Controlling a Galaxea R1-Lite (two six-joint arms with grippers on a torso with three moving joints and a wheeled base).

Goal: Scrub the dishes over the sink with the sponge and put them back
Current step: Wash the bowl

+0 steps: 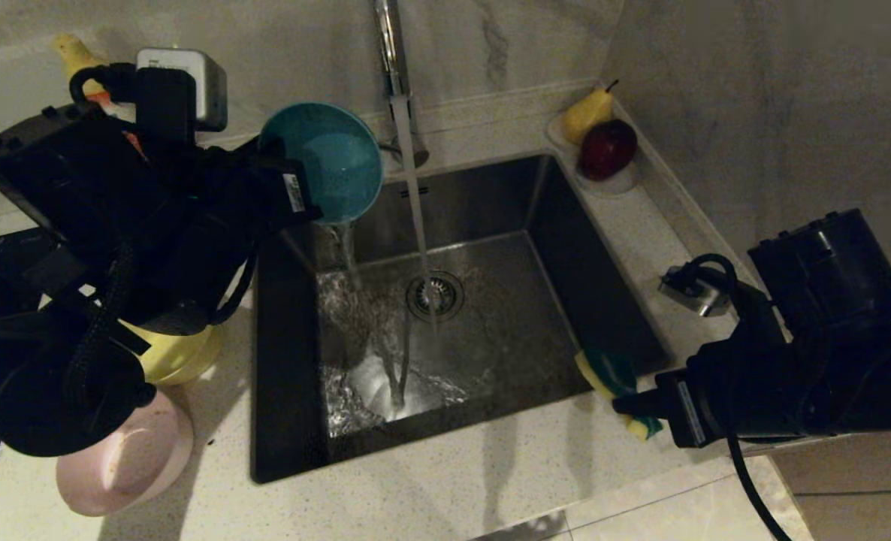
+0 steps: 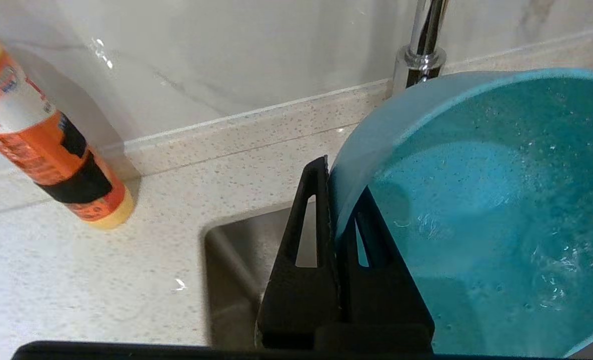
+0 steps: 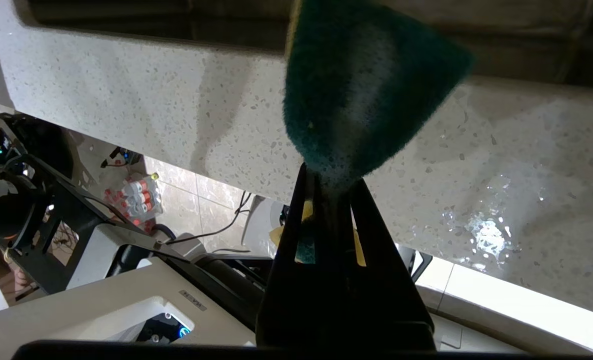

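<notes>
Left hand (image 2: pixel 334 200) raised at the sink's ten o'clock corner, fingers (image 2: pixel 306 220) pinched tight on the rim of the light blue bowl (image 1: pixel 325 161), one inside the wall, one outside. Bowl tipped on edge over the sink (image 1: pixel 611 300), mouth toward the head camera, inner face wet and beaded, water spilling from its low lip into the basin.

Right hand (image 3: pixel 329 175) pointing steeply down at the sink's four o'clock corner, clamped shut on the sponge (image 1: pixel 614 379), dark green scouring face up and foamy, yellow foam showing below; sponge poised over the sink's rim.

Tap (image 1: pixel 393 68) at twelve o'clock running, stream landing on the round drain strainer (image 1: pixel 435 294). Pale speckled table (image 1: pixel 453 481) around the steel basin, marble wall behind. Yellow bowl (image 1: pixel 179 353) and pale pink bowl (image 1: pixel 126 462) on the table at eight o'clock, partly under the left arm. Orange-labelled bottle (image 2: pixel 41 140) standing against the wall. Pear (image 1: pixel 587 113) and red apple (image 1: pixel 607 148) in a small white dish (image 1: pixel 620 182) at two o'clock.
</notes>
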